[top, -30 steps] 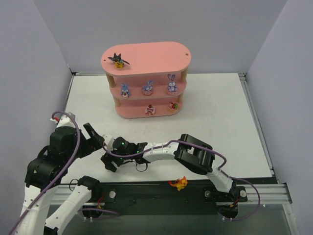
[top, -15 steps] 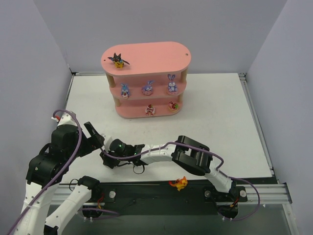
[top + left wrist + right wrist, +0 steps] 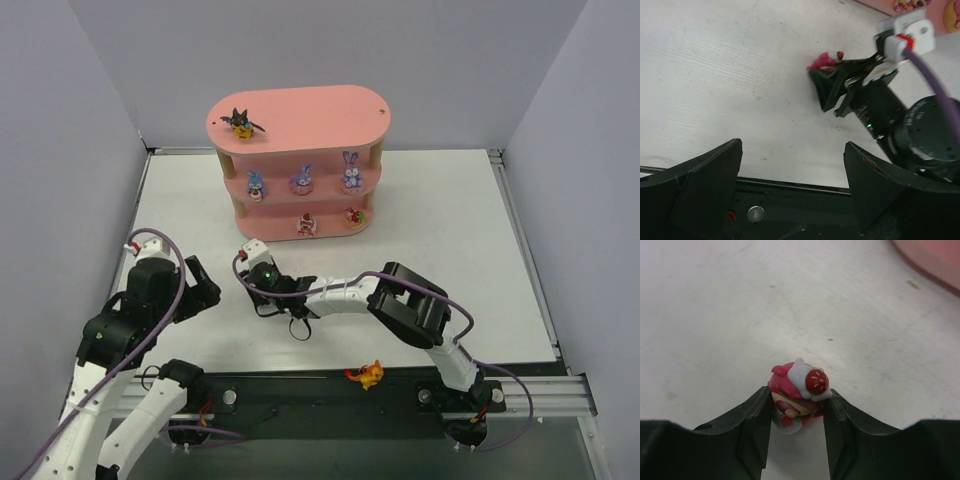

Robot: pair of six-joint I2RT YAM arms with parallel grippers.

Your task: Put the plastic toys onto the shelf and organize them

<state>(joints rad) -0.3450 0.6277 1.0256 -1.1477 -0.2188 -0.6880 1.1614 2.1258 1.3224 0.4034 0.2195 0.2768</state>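
One red-and-white toy [image 3: 799,387] is pinched between the fingers of my right gripper [image 3: 797,402], the jaws drawn in narrow against its two sides; whether it rests on the counter [image 3: 450,250] or hangs just clear of it I cannot tell; location: near-left part of the counter, well apart from the shelf [image 3: 320,110], nearer than its left end. My left gripper [image 3: 790,170] stands wide open and holds nothing; it is just left of the right gripper. The shelf stands at the far middle of the counter; top board: black bat toy [image 3: 241,122] at the left end; middle tier: three purple-blue bunnies [image 3: 303,180] in a row; bottom tier: two red-and-white figures [image 3: 306,224], one at the middle, one toward the right. The orange toy [image 3: 365,374] lies on the black rail [image 3: 300,395] at the near edge, between my two arm bases.
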